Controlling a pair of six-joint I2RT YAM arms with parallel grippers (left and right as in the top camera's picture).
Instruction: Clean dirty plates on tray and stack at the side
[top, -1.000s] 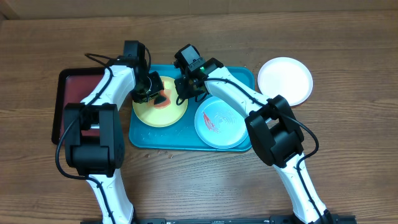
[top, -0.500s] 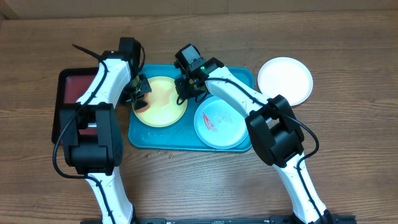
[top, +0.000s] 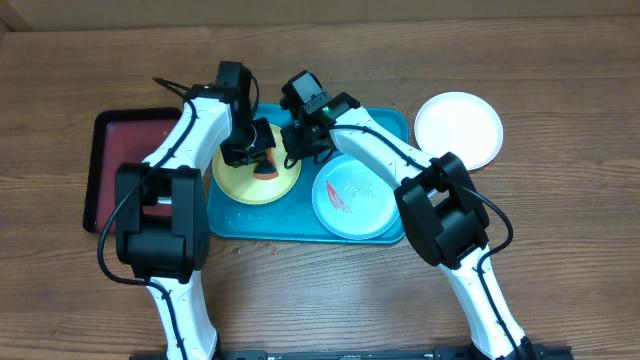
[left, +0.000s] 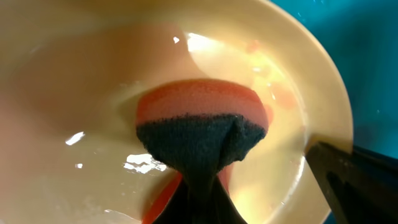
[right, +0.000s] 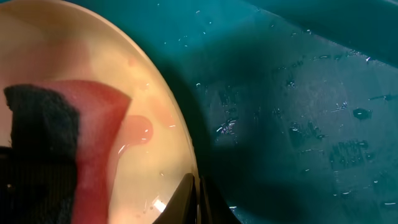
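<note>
- Since the earlier overhead view, the left gripper (top: 256, 150) has swung from the left edge of the yellow-green plate (top: 240, 182) to its middle. Its jaws are clamped on the sponge (left: 202, 118), which is pressed down to scrub.
- Nearest: the mint-rimmed plate (top: 352, 195), near right on the tray (top: 385, 122), with its red smear (top: 340, 198) awaiting cleaning.
- Middle: the yellow-green plate, on the tray's left half, is wet with pale pink residue.
- The right gripper (top: 300, 143) is pinched on that plate's far-right rim, apparently to stop it sliding.
- Farthest right: the white plate (top: 458, 128), off the tray, is probably the start of the stack.
</note>
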